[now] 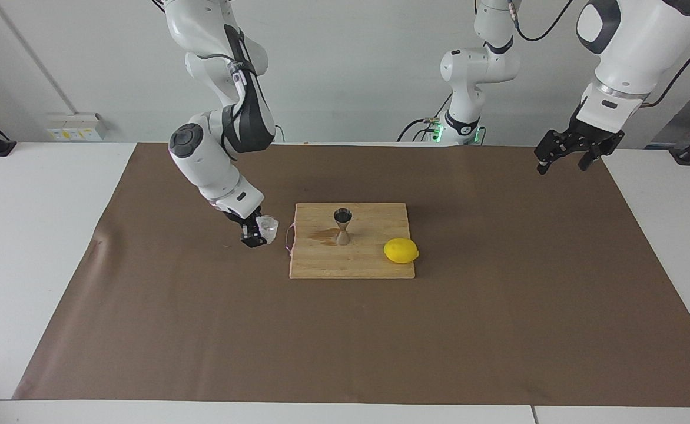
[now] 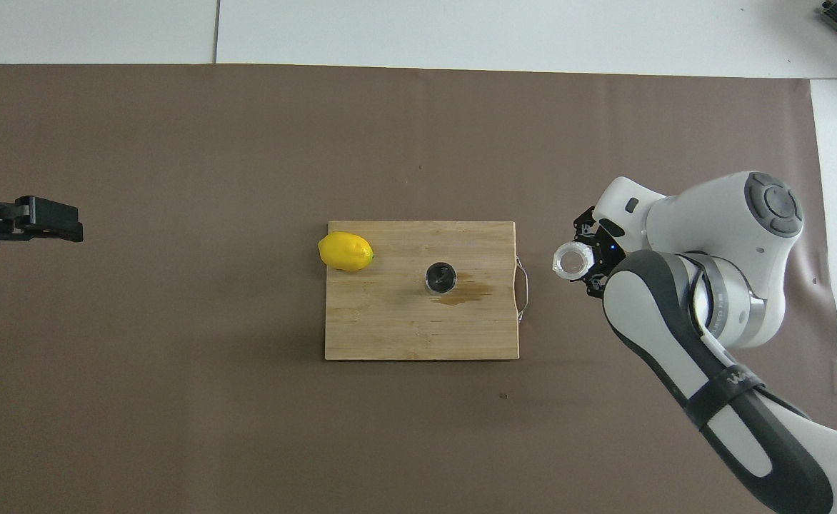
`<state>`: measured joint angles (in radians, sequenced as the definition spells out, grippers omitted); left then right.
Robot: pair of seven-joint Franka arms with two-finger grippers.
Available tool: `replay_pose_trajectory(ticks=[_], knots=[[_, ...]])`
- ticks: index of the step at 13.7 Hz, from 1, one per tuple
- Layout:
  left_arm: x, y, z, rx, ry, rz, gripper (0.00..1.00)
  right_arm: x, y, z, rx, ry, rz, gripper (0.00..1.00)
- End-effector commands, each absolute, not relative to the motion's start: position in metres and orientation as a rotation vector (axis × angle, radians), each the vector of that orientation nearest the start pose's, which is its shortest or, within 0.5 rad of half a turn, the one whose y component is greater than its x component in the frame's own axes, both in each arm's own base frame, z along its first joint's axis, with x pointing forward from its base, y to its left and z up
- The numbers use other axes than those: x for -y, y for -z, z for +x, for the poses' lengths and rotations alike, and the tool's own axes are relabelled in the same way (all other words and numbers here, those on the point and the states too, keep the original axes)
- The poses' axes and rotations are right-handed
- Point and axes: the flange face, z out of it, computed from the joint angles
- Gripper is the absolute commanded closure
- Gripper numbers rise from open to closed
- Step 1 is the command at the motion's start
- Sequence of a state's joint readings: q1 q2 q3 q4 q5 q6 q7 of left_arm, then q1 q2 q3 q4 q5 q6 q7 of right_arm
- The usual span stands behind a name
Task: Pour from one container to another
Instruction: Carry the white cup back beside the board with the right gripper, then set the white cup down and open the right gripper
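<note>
The glass cup [image 1: 268,227] is upright, low at the brown mat, just off the cutting board's handle end toward the right arm's end of the table. My right gripper [image 1: 258,235] is shut on the cup [image 2: 573,260]; whether the cup rests on the mat I cannot tell. The steel jigger [image 1: 342,225] stands upright mid-board, its mouth looking dark from above [image 2: 440,277]. A wet stain [image 2: 470,292] lies on the board beside it. My left gripper [image 1: 563,159] waits open and empty in the air over the mat's edge at the left arm's end [image 2: 47,220].
The wooden cutting board [image 1: 351,268] lies mid-mat, its wire handle [image 2: 523,288] facing the cup. A yellow lemon [image 1: 401,250] sits at the board's corner toward the left arm's end. The brown mat [image 1: 498,306] covers most of the table.
</note>
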<state>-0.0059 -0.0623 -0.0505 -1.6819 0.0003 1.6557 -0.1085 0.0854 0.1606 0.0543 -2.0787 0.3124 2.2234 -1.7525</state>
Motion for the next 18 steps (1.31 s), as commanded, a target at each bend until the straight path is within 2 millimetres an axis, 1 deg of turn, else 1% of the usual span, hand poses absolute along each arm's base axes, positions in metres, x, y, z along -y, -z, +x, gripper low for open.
replay_pose_trajectory(ticks=[1,2,4,5,9,11,12,15,17,18], knots=[[0.028,-0.615,0.533,0.078,0.052,-3.125,0.0,-0.053,-0.334,0.559,-2.507,-0.32,2.215,0.67],[0.028,-0.615,0.533,0.078,0.052,-3.125,0.0,-0.037,-0.328,0.556,-2.5,-0.312,2.233,0.67],[0.028,-0.615,0.533,0.078,0.052,-3.125,0.0,-0.016,-0.319,0.554,-2.517,-0.31,2.226,0.67],[0.028,-0.615,0.533,0.078,0.052,-3.125,0.0,-0.006,-0.311,0.552,-2.517,-0.3,2.243,0.67],[0.028,-0.615,0.533,0.078,0.052,-3.125,0.0,0.011,-0.292,0.552,-2.534,-0.288,2.243,0.67],[0.028,-0.615,0.533,0.078,0.052,-3.125,0.0,0.012,-0.29,0.551,-2.535,-0.283,2.249,0.63],[0.028,-0.615,0.533,0.078,0.052,-3.125,0.0,0.012,-0.29,0.551,-2.533,-0.284,2.248,0.57],[0.028,-0.615,0.533,0.078,0.05,-3.125,0.0,0.012,-0.288,0.55,-2.532,-0.279,2.253,0.45],[0.028,-0.615,0.533,0.078,0.052,-3.125,0.0,0.015,-0.287,0.549,-2.532,-0.277,2.254,0.43],[0.028,-0.615,0.533,0.078,0.052,-3.125,0.0,0.019,-0.287,0.548,-2.524,-0.277,2.262,0.39]])
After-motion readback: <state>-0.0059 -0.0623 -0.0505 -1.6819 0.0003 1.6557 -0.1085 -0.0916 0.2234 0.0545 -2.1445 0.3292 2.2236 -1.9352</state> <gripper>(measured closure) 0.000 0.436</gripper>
